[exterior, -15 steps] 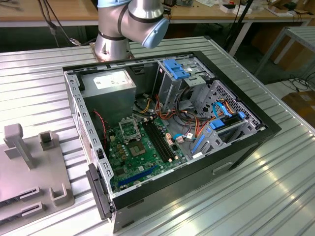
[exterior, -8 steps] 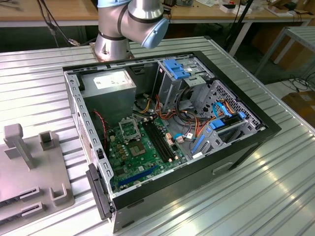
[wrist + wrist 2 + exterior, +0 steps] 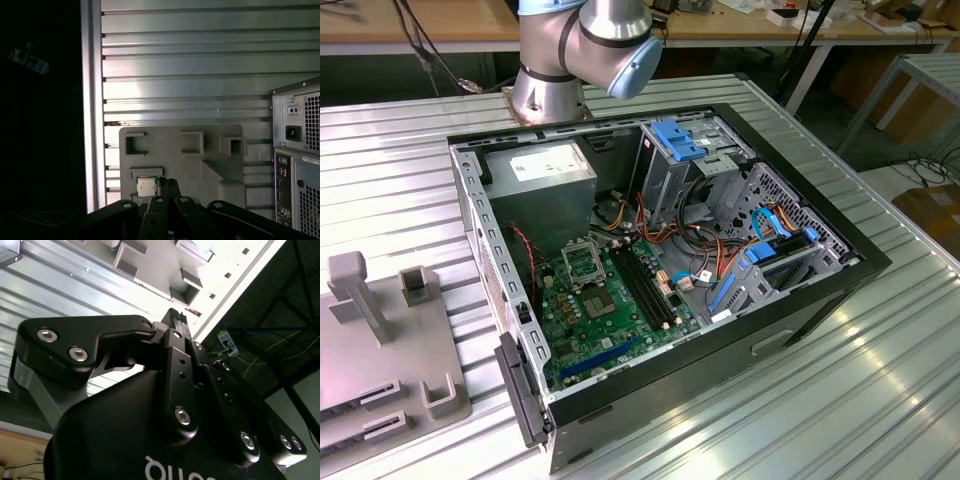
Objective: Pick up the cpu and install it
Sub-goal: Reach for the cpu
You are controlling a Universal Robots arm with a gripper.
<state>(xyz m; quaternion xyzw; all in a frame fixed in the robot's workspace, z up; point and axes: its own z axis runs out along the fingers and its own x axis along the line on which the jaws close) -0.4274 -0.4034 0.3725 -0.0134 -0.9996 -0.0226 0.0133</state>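
Observation:
The cpu [image 3: 146, 186], a small square chip with a silvery top, lies flat in a recess of the grey holder plate [image 3: 200, 170] in the first wrist view. My gripper [image 3: 169, 186] hovers above the plate, its tips just beside the cpu in that picture and apart from it. The fingers stand together with nothing between them. In the second wrist view the gripper [image 3: 176, 319] points at the same plate [image 3: 165, 265]. In the exterior view the open computer case shows the green motherboard [image 3: 610, 315] with its dark-framed socket [image 3: 582, 262].
The computer case [image 3: 670, 280] lies on its side on the ribbed metal table [image 3: 840, 400], full of cables and blue drive brackets [image 3: 680, 140]. The grey holder plate [image 3: 380, 350] with upright posts is at the exterior view's left. The case's rear panel [image 3: 300, 150] is near the plate.

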